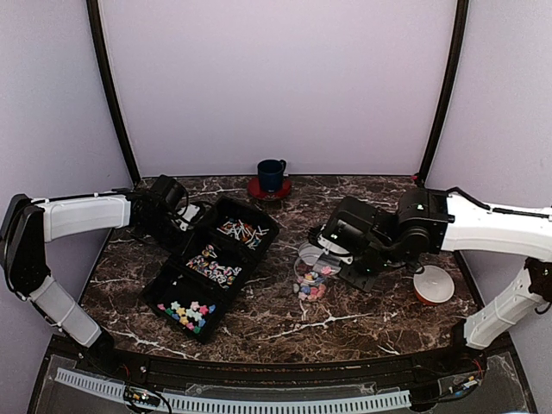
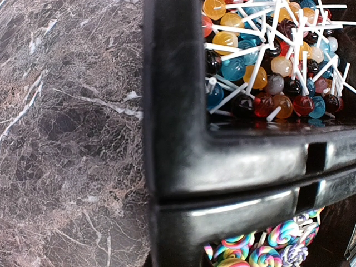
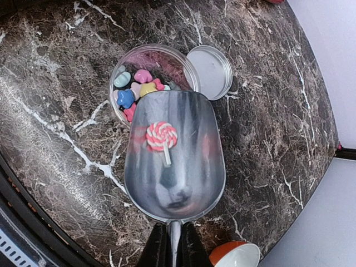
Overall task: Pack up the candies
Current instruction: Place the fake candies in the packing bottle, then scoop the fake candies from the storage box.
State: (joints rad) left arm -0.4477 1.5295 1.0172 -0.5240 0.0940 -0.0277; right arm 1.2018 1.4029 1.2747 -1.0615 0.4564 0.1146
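Pastel candies [image 3: 136,89] heaped in clear jar [image 3: 167,64]; one pink-white swirl lollipop [image 3: 161,136] flat in scoop [image 3: 178,178]; round lollipops [image 2: 267,67] fill tray [image 2: 222,167] compartment.

Even soft light, glare on black tray rim [image 2: 245,167], steel scoop [image 3: 175,161] reflections blurred

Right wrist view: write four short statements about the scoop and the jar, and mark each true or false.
1. The scoop carries a single swirl lollipop. True.
2. The lid sits closed on the jar. False: the lid lies on the table beside the jar, which is open.
3. The jar is empty. False: pastel candies lie inside it.
4. The right fingers clamp the scoop's handle. True.
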